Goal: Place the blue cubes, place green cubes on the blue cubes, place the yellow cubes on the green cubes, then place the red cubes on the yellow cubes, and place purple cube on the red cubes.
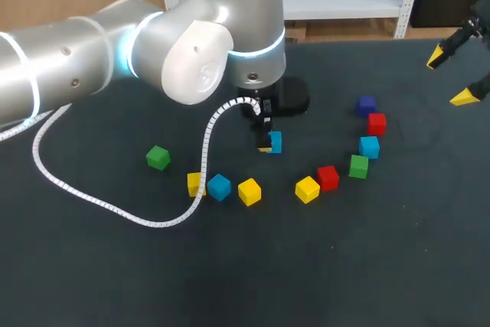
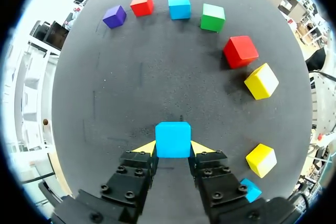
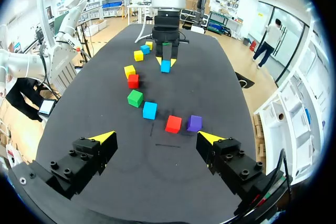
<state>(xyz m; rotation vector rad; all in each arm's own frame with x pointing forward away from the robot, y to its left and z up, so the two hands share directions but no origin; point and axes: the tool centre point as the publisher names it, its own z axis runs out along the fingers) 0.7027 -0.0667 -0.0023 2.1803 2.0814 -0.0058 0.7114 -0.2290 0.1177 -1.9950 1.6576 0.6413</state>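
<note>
Dark table (image 1: 92, 266), cubes scattered on it in a single layer. Left gripper (image 2: 172, 148) is clamped on a blue cube (image 2: 172, 139), both yellow tips pressing its sides; can't tell if the cube rests on the table or sits just above it. Ahead of that gripper runs an arc of loose cubes: purple cube (image 2: 114, 16), far red cube (image 2: 142, 4), second blue cube (image 2: 179, 7), green cube (image 2: 212, 17), near red cube (image 2: 240, 51), then a yellow cube (image 2: 261, 81). Beside the gripper's fingers are another yellow cube (image 2: 261, 159) and a third blue cube (image 2: 251, 189), part hidden by a finger. In head view a lone green cube (image 1: 158, 158) sits well apart from the gripper, on the opposite side from the arc. Right gripper (image 3: 157, 137) has fingers wide apart with nothing between them, near the table's edge, well apart from the left one; the purple and far red cubes are the closest ahead of it
</note>
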